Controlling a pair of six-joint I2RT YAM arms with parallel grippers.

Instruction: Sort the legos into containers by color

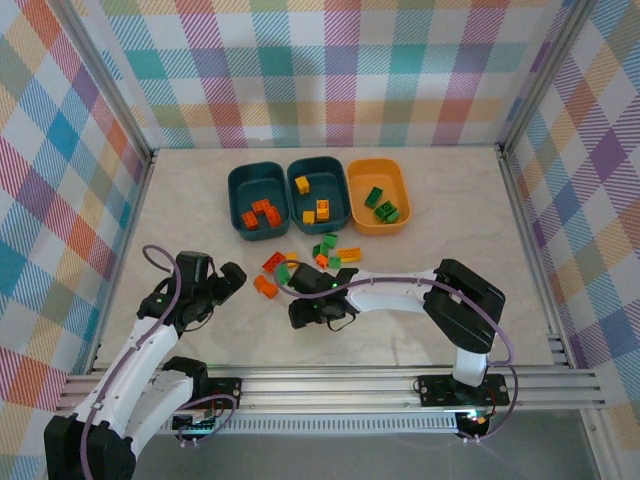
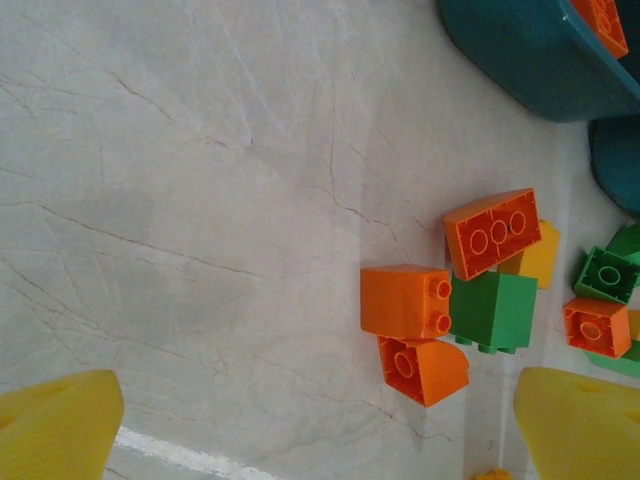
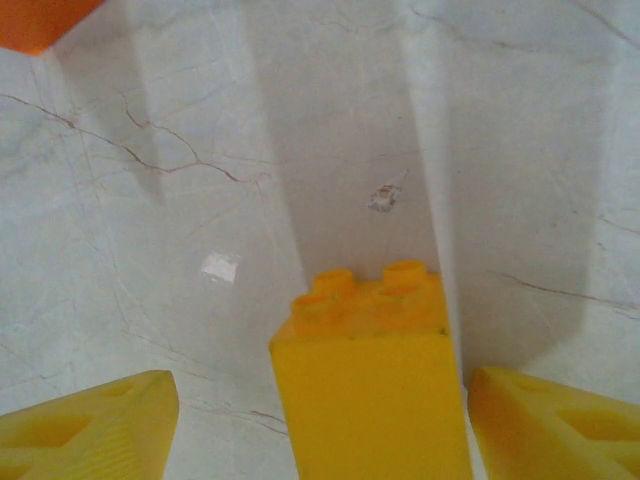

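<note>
Yellow and tall, four studs at one end, a brick [image 3: 370, 400] lies on its side on the marbled table [image 3: 200, 200] between the right gripper's [image 3: 320, 390] parted fingers, perhaps brushing one. Left gripper [image 2: 320, 400] hangs spread wide and empty near loose orange and green bricks [image 2: 405, 300].

Legos [image 1: 265, 286] partly sorted by colour.
Left teal tub [image 1: 255, 180] holds orange bricks [image 1: 262, 213], middle teal tub [image 1: 325, 178] yellow bricks [image 1: 301, 184], orange-yellow tub [image 1: 376, 171] green bricks [image 1: 374, 197]; mixed loose ones lie just in front.
</note>
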